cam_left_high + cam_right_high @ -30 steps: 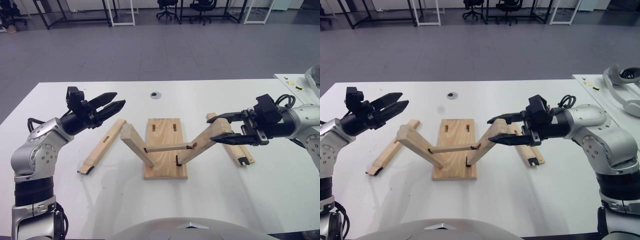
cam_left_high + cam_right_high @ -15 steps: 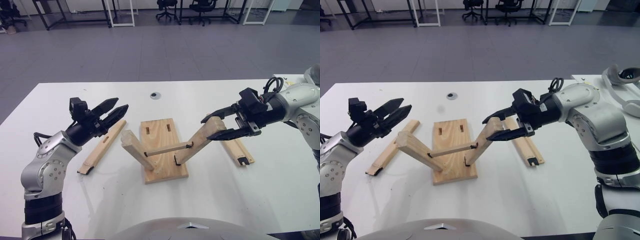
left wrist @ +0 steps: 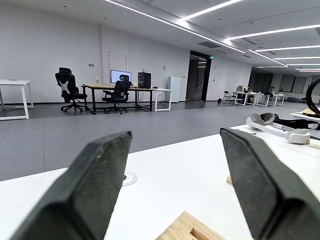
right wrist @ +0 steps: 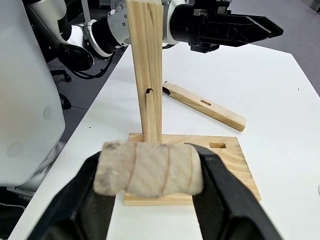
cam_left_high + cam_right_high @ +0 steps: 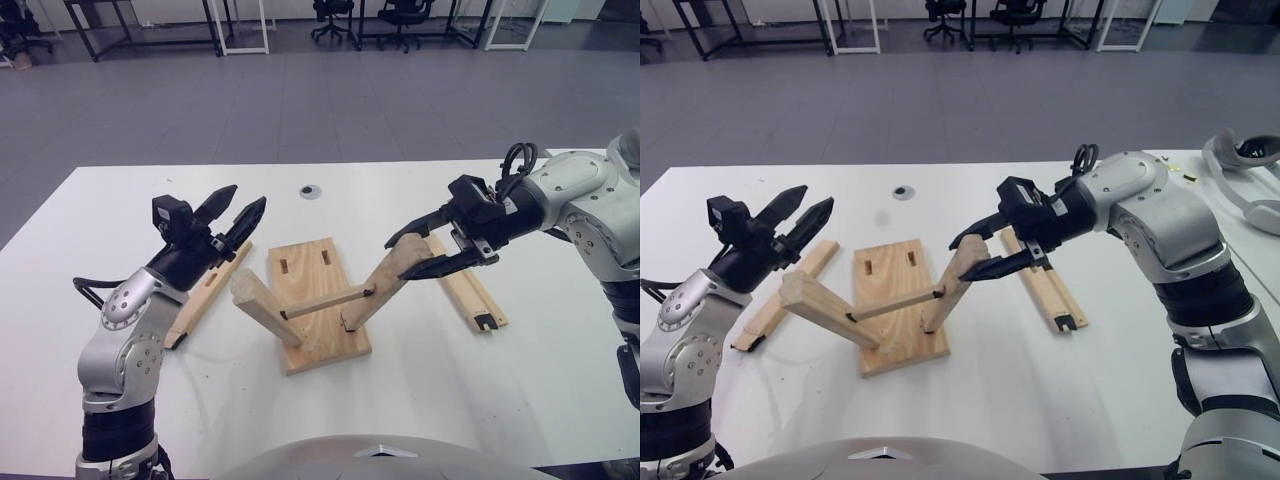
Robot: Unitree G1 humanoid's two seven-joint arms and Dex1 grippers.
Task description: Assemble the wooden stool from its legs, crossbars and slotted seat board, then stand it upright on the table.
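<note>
Leg (image 5: 372, 296) shifted left, gripped by right end effector (image 5: 397, 260).

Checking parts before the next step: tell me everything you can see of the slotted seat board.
The seat board is a pale wooden rectangle lying flat on the white table, turned slightly askew. Two small rectangular slots show near its far edge. Two legs joined by a crossbar lean on it in a V, lower ends resting on its near half; the right gripper clamps the top of one. No gripper touches the board itself.
</note>
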